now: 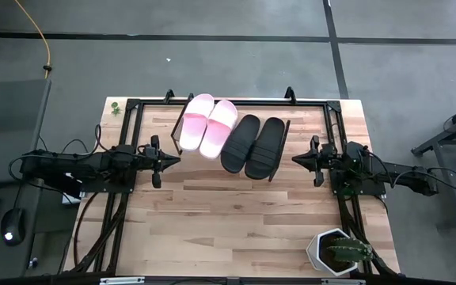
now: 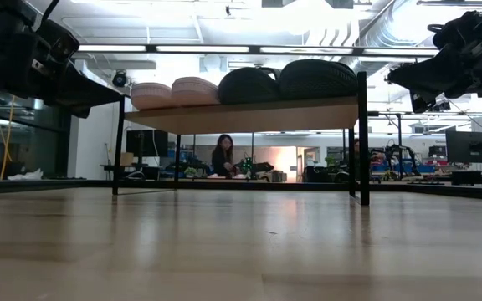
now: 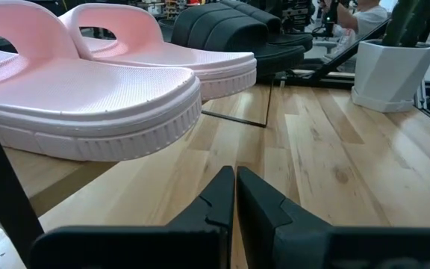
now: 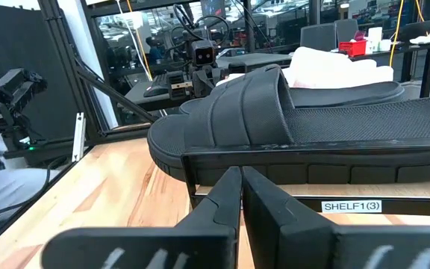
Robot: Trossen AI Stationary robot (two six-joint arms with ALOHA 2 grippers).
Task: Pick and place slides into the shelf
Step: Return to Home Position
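Observation:
Two light pink slides (image 1: 207,124) and two black slides (image 1: 252,145) lie side by side on the slanted shelf (image 2: 249,114) at the table's far middle, soles on its board. The low view shows them in a row on top, pink (image 2: 174,92) and black (image 2: 283,82). My left gripper (image 1: 177,158) is shut and hangs left of the shelf, near the pink slide's heel (image 3: 125,112). My right gripper (image 1: 294,159) is shut, right of the shelf, facing the black slide (image 4: 290,119). Neither touches anything.
A white pot with a green cactus (image 1: 339,252) stands at the table's near right corner. Black frame rails (image 1: 109,222) run along the table's left and right sides. Bare wooden tabletop (image 1: 228,222) stretches from the shelf to the near edge. A person (image 2: 222,157) sits far behind.

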